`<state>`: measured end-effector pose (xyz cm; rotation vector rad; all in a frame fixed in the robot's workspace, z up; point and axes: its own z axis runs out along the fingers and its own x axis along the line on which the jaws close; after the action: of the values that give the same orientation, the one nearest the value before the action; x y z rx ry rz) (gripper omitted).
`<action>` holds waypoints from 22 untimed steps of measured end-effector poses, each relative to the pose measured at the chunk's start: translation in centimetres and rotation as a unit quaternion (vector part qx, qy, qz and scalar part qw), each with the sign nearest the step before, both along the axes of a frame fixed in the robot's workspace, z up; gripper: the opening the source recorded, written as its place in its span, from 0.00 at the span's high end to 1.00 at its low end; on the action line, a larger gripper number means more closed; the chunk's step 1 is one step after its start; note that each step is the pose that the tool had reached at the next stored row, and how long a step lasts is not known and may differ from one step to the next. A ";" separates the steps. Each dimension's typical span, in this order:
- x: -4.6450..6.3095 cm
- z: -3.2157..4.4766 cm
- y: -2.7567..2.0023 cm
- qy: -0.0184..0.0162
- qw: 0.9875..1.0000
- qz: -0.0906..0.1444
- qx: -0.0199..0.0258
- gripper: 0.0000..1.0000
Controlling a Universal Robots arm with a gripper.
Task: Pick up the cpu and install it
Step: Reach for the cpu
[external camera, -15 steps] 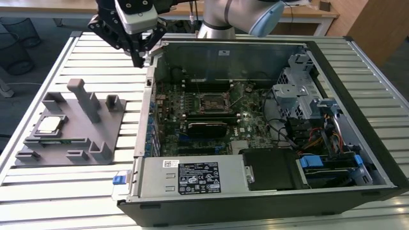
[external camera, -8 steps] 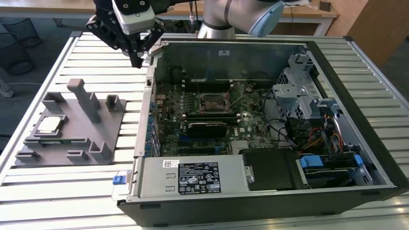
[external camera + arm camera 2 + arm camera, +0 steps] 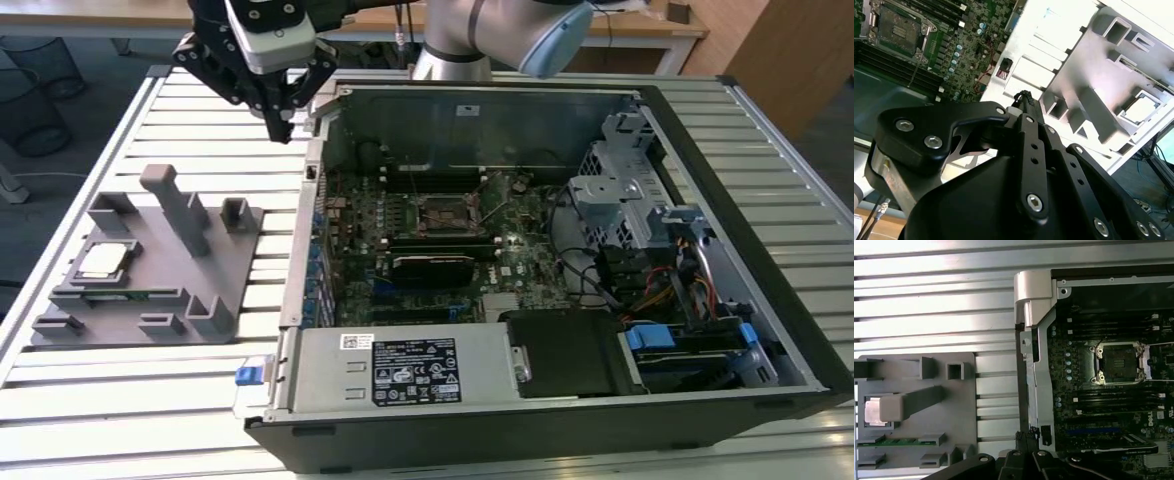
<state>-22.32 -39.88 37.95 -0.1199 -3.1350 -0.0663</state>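
- We see the gripper (image 3: 282, 130) hanging above the slatted desk (image 3: 134, 420). It is just beside the outer wall of the open computer case (image 3: 400, 440), on the exterior view's left of that case.
- Its fingers (image 3: 1029, 125) are pressed together into one narrow tip, and we see nothing pinched between them.
- The cpu (image 3: 104, 260) lies flat with its silver top up in a square pocket of the grey holder (image 3: 227, 290). The holder rests on the desk to the exterior view's left of the case. The cpu is well apart from the gripper and untouched.
- In the first wrist view a grey post (image 3: 914, 402) of the holder partly covers the cpu (image 3: 874, 411). In the second wrist view the cpu (image 3: 1141, 107) shows as a bright square in its pocket.
- A narrow green memory stick (image 3: 896, 441) sits in a slot of the holder just beside the cpu.
- Inside the case, the dark, metal-framed socket (image 3: 445, 212) sits on the green motherboard (image 3: 521, 250).
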 end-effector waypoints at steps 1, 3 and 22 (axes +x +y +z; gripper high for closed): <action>-0.1 -0.02 0.00 0.000 1.000 0.000 0.000 0.89; -0.2 -0.06 0.00 0.001 1.000 0.000 0.000 0.89; -1.8 -0.38 0.01 0.003 1.000 0.000 0.000 0.89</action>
<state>-24.16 -39.87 37.57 -0.1197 -3.1281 -0.0658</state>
